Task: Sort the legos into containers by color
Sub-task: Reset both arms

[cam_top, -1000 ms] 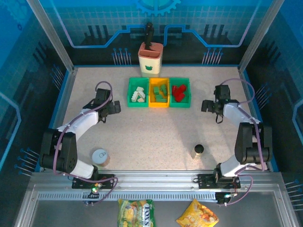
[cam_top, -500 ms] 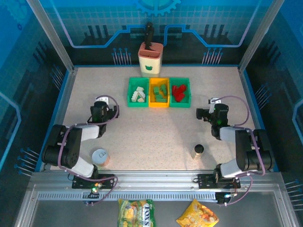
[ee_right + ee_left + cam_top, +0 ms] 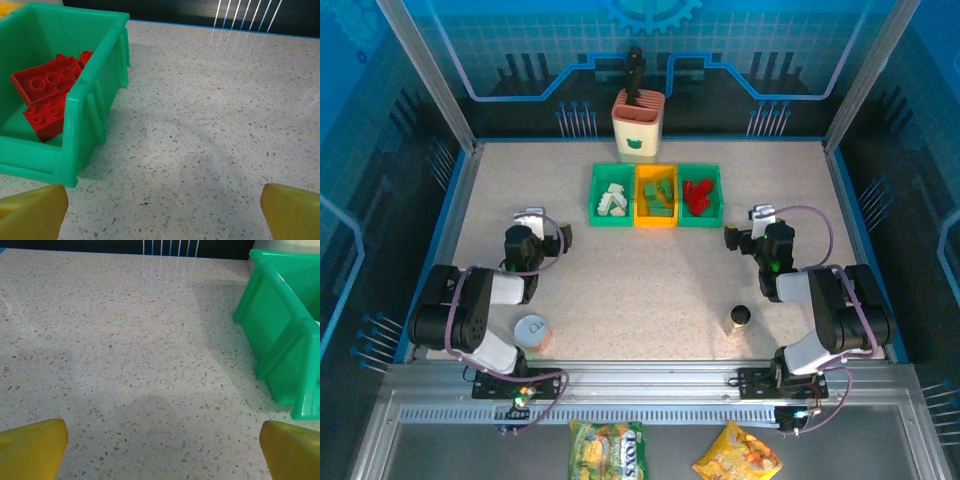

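- Clutter first: black-capped bottle [image 3: 740, 318] stands on table [image 3: 650, 280] behind right gripper [image 3: 734, 238], well apart. Round silver-topped tin [image 3: 531, 330] sits behind left gripper [image 3: 556, 238], close by that arm's base.
- Cream-and-orange cup [image 3: 638, 128] w/ a dark object [image 3: 636, 72] sticking up from it stands beyond the bins, far ahead of both sets of fingers. Two snack bags [image 3: 607, 445] lie past the rail, behind both arms.
- Bins in a row ahead, btwn the two grippers: left green bin [image 3: 595, 195] w/ white legos [image 3: 613, 200] is nearest the left fingers. Yellow bin [image 3: 656, 223] w/ green legos [image 3: 660, 195] is in the middle. Right green bin [image 3: 719, 196] w/ red legos [image 3: 696, 195] is nearest the right fingers.
- Left fingers [image 3: 32, 447]: spread wide, nothing btwn them but bare speckled table. Green bin's outer wall is ahead & right of the right-hand tip, apart from it.
- Right fingers [image 3: 292, 212]: spread wide, gripping nothing. Green bin's corner is ahead & left of the left-hand tip, apart from it.
- Views: top cam gives all three bins & the colour split. Right wrist cam gives the red legos close up, studs visible, heaped on the bin floor. Left wrist cam gives its bin's wall, which hides the contents.
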You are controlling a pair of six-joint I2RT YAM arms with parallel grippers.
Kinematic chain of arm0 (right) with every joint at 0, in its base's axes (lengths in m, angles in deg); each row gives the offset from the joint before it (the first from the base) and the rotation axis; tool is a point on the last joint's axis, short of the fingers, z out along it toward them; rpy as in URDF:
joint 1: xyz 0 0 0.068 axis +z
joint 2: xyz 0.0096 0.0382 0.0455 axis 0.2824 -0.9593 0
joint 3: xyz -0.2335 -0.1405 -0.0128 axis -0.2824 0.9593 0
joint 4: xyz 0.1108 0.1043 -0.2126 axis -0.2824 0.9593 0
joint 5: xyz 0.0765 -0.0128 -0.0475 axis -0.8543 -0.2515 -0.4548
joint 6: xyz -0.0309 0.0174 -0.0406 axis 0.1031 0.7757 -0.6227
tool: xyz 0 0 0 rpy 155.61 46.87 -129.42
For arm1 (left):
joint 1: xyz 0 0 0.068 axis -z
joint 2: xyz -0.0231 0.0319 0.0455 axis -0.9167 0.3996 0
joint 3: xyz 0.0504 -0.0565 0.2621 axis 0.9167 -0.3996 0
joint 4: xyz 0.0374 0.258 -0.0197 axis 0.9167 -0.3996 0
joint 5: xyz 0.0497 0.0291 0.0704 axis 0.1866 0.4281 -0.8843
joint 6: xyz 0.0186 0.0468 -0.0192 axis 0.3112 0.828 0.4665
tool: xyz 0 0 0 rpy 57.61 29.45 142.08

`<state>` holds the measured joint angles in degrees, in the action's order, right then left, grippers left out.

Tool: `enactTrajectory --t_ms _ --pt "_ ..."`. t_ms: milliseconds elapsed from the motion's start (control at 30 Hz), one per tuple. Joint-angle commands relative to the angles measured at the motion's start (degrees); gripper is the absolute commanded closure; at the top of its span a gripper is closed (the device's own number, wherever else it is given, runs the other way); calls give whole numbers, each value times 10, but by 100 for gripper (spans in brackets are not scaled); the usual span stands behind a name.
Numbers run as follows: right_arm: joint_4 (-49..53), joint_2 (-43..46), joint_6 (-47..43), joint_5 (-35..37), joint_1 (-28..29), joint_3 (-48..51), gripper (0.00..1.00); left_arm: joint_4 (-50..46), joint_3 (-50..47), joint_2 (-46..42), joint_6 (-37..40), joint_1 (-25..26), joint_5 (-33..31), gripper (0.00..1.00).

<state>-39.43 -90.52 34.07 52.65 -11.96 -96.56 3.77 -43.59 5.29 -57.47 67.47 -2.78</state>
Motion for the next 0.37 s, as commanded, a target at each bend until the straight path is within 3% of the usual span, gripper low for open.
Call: enactTrajectory --t_ms 0,333 --pt "-25 -2 -10 -2 -2 -4 0 24 9 5 4 -6 19 1" --pt "-32 -2 -9 -12 -5 -1 0 24 9 6 4 -6 18 1"
